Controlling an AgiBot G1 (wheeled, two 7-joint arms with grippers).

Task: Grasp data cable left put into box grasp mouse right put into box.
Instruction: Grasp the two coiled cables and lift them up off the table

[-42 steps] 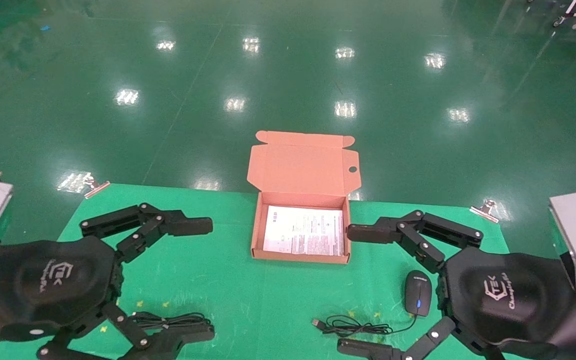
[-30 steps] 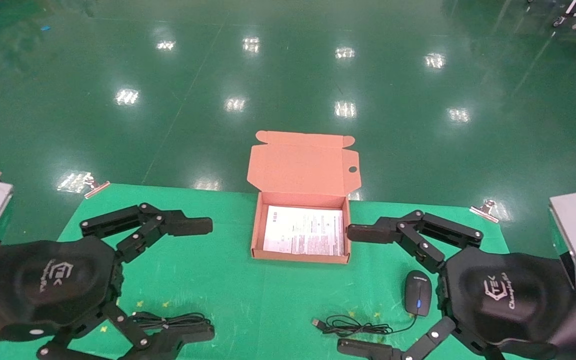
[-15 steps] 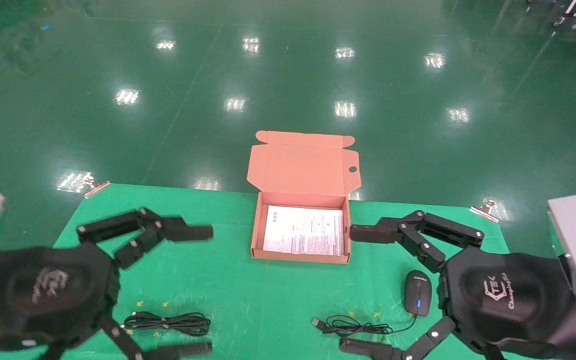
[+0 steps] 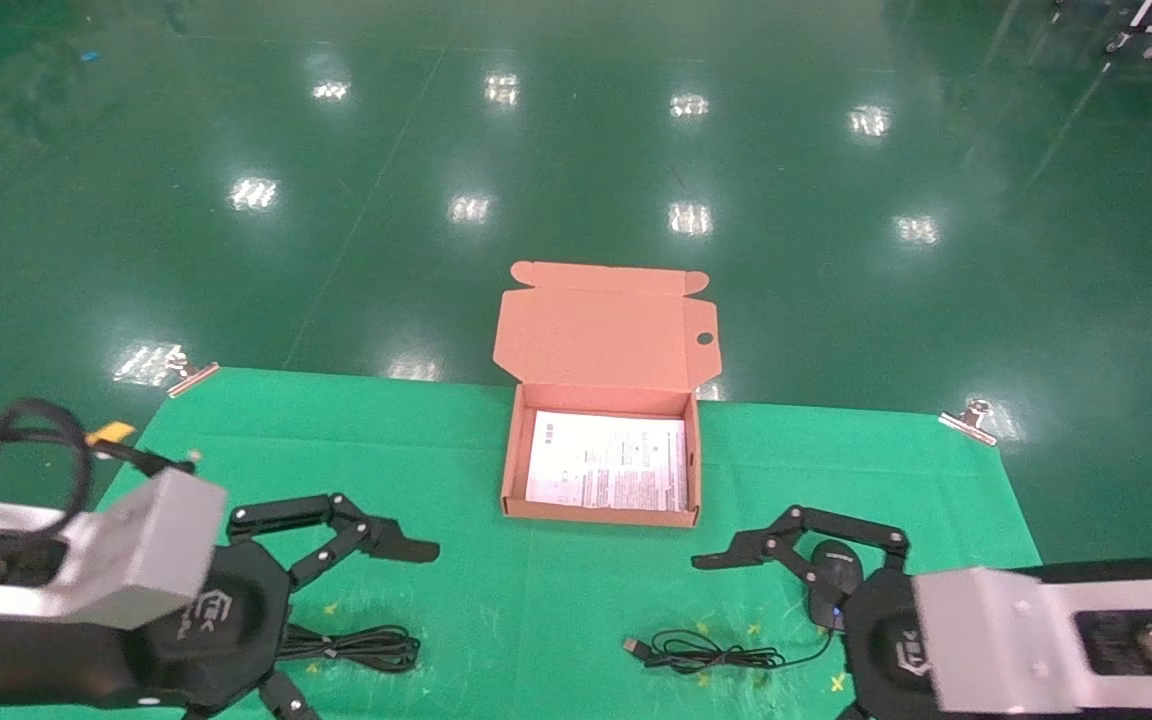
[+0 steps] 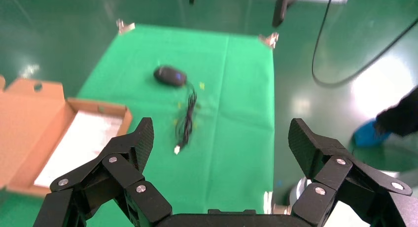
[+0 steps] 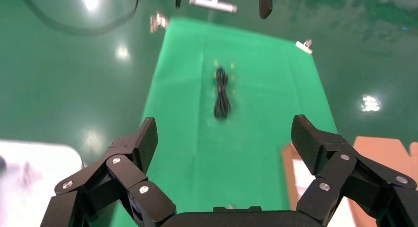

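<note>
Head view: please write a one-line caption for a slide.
Both open grippers, left and right, hang above the data cable and the mouse; the box lies open.

A factory-style test hall is showing: glossy green-painted floor (image 4: 576, 130) reflecting ceiling lamps, green cloth-covered table (image 4: 456, 600) clamped with metal clips (image 4: 966, 418).

Head overlooks; wrists (perhaps) face inward.

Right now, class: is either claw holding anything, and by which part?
Nothing is held. The left claw and right claw are open; data cable and mouse lie on the cloth.
</note>
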